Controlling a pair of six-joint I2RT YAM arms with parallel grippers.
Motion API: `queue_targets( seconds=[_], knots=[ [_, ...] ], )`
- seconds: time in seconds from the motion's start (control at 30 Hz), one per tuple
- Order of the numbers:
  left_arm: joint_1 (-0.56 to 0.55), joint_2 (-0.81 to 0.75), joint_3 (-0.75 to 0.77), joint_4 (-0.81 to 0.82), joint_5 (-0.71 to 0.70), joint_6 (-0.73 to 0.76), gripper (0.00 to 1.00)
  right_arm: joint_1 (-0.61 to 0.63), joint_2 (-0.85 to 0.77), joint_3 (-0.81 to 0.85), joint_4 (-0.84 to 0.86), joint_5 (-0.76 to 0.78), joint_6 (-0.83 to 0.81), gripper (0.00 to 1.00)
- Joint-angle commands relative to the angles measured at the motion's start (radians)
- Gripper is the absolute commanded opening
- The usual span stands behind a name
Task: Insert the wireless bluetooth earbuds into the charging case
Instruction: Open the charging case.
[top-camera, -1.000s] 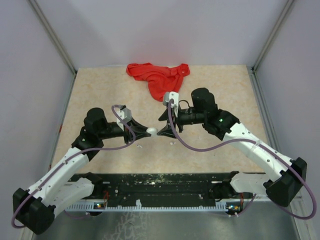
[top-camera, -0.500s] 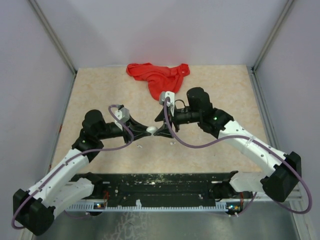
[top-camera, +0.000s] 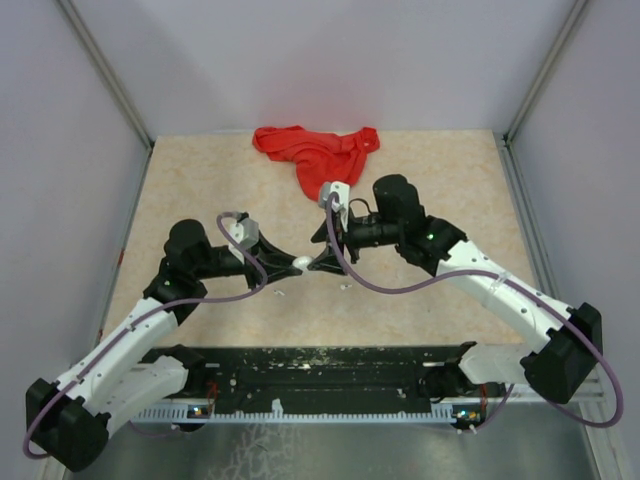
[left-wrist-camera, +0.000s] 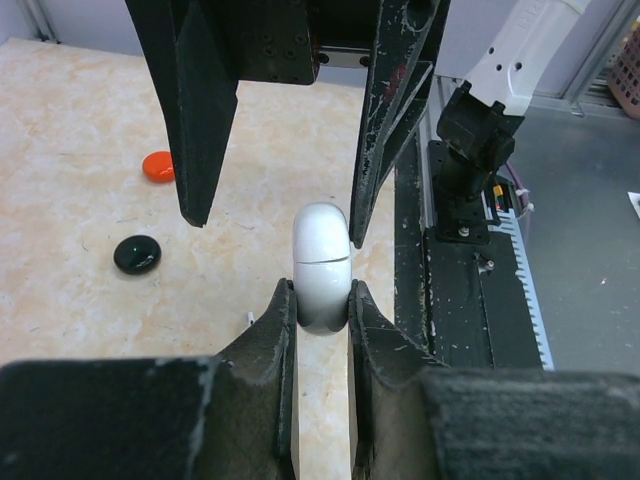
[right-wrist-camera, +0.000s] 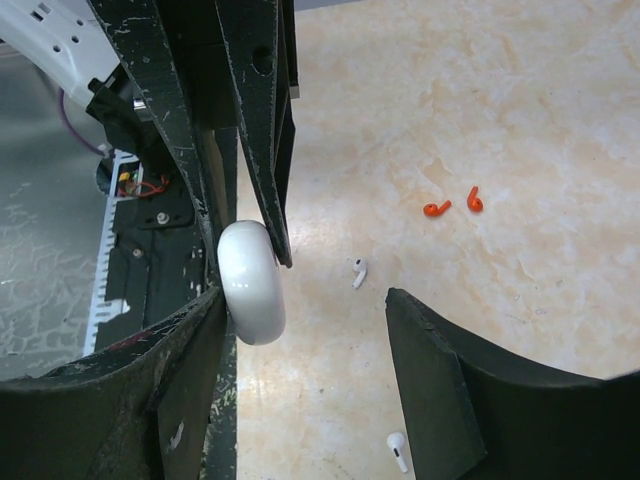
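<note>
My left gripper (left-wrist-camera: 321, 295) is shut on a closed white charging case (left-wrist-camera: 321, 265), held above the table; it also shows in the top view (top-camera: 301, 264). My right gripper (right-wrist-camera: 305, 300) is open. Its jaws flank the case (right-wrist-camera: 252, 283), which rests against one finger (right-wrist-camera: 190, 390). Two white earbuds (right-wrist-camera: 358, 272) (right-wrist-camera: 398, 451) and two red earbuds (right-wrist-camera: 436, 208) (right-wrist-camera: 474, 200) lie loose on the table. Black earbuds are out of view.
A red round case (left-wrist-camera: 158, 166) and a black round case (left-wrist-camera: 136, 255) lie on the table in the left wrist view. A crumpled red cloth (top-camera: 315, 150) lies at the back. The black base rail (top-camera: 320, 365) runs along the near edge.
My right gripper has moved only slightly left beside the white case, and its open jaws flank it. My left gripper has shifted slightly and still holds the case.
</note>
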Motion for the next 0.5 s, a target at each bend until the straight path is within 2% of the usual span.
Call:
queue_targets(
  seconds=[0.0, 0.47],
  knots=[
    [-0.003, -0.014, 0.009, -0.005, 0.078, 0.018, 0.01, -0.021, -0.014, 0.028, 0.032, 0.027, 0.011, 0.64],
    [-0.002, -0.018, 0.009, 0.000, 0.108, 0.012, 0.01, -0.048, -0.030, 0.016, 0.042, 0.074, 0.039, 0.64]
  ],
)
